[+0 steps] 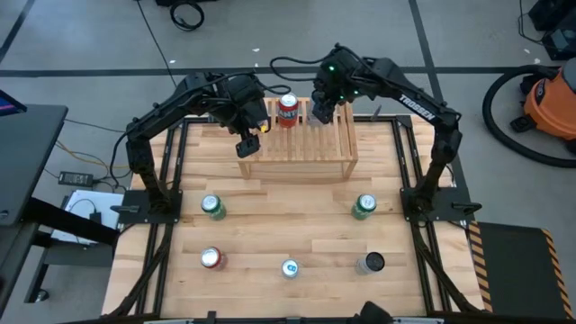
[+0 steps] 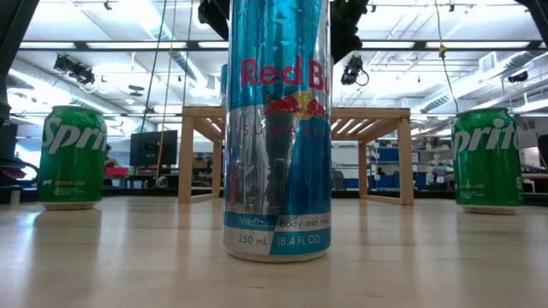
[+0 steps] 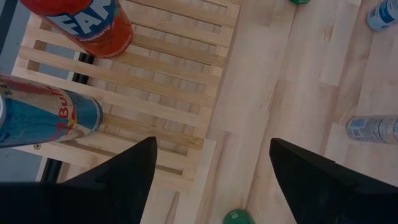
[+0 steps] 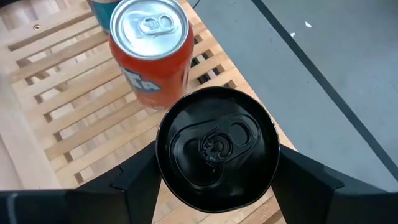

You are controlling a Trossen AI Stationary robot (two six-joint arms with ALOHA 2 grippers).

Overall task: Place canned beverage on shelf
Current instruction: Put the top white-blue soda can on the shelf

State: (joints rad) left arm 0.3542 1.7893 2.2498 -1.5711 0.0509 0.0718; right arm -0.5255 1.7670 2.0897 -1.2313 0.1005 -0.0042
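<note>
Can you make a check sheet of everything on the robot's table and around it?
Surface: light wooden table, scratched but dry.
Job's things: wooden shelf at the back; orange Fanta can and a Red Bull can on it.
Clutter: two green Sprite cans, a red can, a blue Red Bull can, a dark can.
Pincers: left pincer open, empty, over the shelf's edge; right pincer opening around a black can above the shelf.
Cables: black cable on the floor.
Surroundings: orange vacuum.
</note>
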